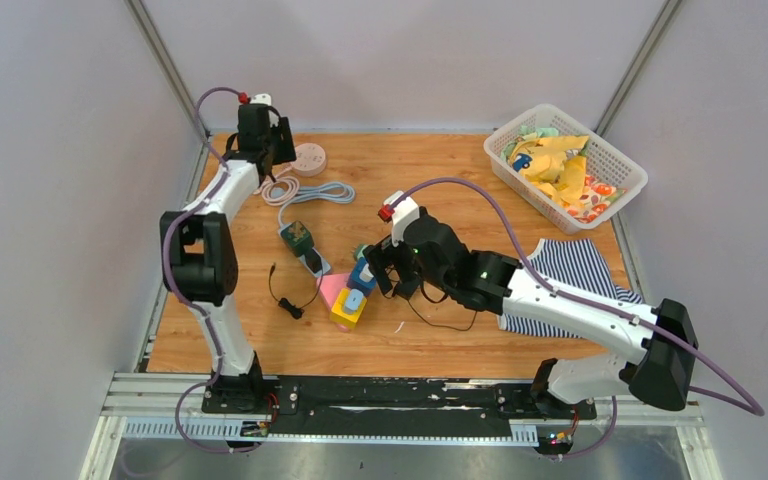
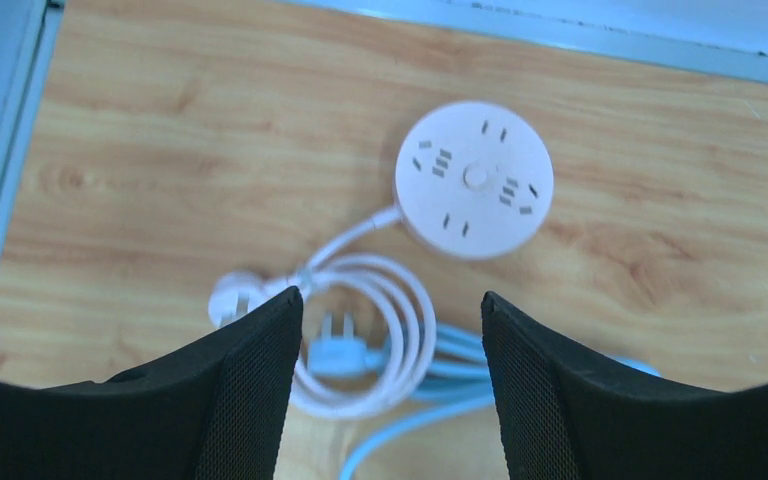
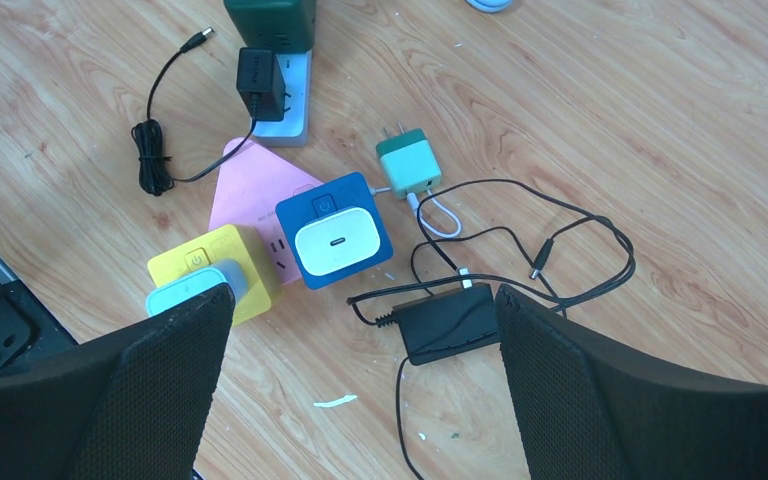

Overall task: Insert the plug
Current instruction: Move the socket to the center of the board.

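Observation:
A round pink socket hub (image 2: 474, 180) lies flat on the wooden table at the back left, also in the top view (image 1: 309, 158). Its white cord coils toward me and ends in a white plug (image 2: 232, 297). Inside the coil lies a light blue plug (image 2: 340, 350), prongs pointing at the hub, with its blue cable (image 2: 430, 400) trailing off. My left gripper (image 2: 392, 305) hovers open above this plug, holding nothing. My right gripper (image 3: 365, 295) is open over mid-table, above a black adapter (image 3: 450, 322), and is empty.
Near the right gripper are a blue cube socket with a white charger (image 3: 333, 230), a yellow cube (image 3: 210, 275), a pink triangular piece (image 3: 245, 180), a green charger (image 3: 408, 163) and a black adapter in a white strip (image 3: 260, 85). A white basket (image 1: 615, 165) and striped cloth (image 1: 570, 270) lie right.

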Action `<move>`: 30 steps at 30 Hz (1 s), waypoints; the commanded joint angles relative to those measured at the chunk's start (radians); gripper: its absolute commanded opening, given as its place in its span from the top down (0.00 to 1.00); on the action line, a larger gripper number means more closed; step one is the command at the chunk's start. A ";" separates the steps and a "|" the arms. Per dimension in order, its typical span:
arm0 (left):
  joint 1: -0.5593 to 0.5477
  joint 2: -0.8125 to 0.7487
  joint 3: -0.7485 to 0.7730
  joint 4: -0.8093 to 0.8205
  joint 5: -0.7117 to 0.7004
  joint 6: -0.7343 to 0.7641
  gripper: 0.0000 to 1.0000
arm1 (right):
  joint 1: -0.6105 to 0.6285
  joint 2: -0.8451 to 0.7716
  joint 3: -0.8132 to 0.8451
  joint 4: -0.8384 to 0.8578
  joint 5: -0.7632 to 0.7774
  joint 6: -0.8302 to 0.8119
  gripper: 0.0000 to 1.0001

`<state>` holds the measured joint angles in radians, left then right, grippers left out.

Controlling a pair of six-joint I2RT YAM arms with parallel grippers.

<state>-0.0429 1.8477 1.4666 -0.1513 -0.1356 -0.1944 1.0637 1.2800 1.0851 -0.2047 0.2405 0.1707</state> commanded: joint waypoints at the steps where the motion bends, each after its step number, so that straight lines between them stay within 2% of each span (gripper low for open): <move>1: -0.001 0.153 0.175 0.006 -0.001 0.114 0.32 | -0.009 -0.010 -0.015 -0.019 0.031 -0.011 0.00; 5: 0.018 0.288 0.299 -0.028 0.135 0.243 0.31 | -0.012 0.018 0.003 -0.030 0.028 -0.013 0.00; 11: 0.075 0.412 0.408 -0.096 0.298 0.348 0.31 | -0.014 0.063 0.038 -0.059 0.016 -0.015 0.00; 16: 0.109 0.490 0.493 -0.152 0.362 0.362 0.26 | -0.017 0.094 0.077 -0.074 0.000 -0.020 0.00; 22: 0.117 0.574 0.625 -0.281 0.424 0.389 0.34 | -0.027 0.125 0.114 -0.075 -0.025 -0.028 0.00; 25: 0.117 0.577 0.637 -0.314 0.397 0.376 0.39 | -0.033 0.139 0.125 -0.081 -0.045 -0.017 0.00; 30: 0.117 0.587 0.668 -0.391 0.384 0.373 0.39 | -0.043 0.140 0.120 -0.080 -0.052 -0.006 0.00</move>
<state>0.0742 2.4115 2.0922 -0.4522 0.2436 0.1684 1.0389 1.4147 1.1866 -0.2623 0.2058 0.1596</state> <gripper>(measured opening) 0.606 0.999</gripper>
